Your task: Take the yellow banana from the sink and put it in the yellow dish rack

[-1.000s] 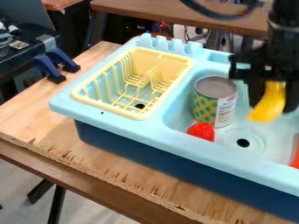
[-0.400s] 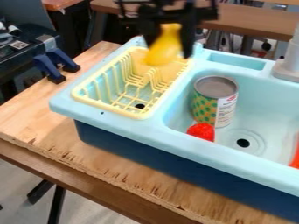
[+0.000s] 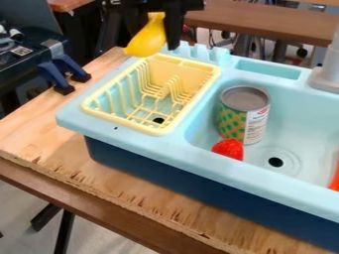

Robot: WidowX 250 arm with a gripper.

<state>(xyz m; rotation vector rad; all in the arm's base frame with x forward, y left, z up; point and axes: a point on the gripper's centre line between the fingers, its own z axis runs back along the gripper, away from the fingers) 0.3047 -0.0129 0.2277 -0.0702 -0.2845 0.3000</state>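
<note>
1. The yellow toy (image 3: 146,41) has a narrow upper end and a fuller, rounded lower end; it hangs at a tilt above the far left corner of the toy sink unit (image 3: 218,166).
2. The black gripper (image 3: 155,26) is at the top of the view, its fingers clamped on the toy's narrow end, one on either side.
3. Just below and to the right of the toy is the pale yellow dish rack (image 3: 159,130), set into the left part of the light blue top.
4. In the basin to the right of the rack, a can (image 3: 244,115) with a green-and-yellow patterned label stands upright.
5. A red toy (image 3: 228,149) lies in front of the can, near the basin's front wall, with the dark drain hole (image 3: 275,162) to its right.
6. A grey faucet base (image 3: 325,79) stands at the right, behind the basin.
7. The unit rests on a wooden board (image 3: 39,121); two blue clamps (image 3: 70,67) grip its far left edge.
</note>
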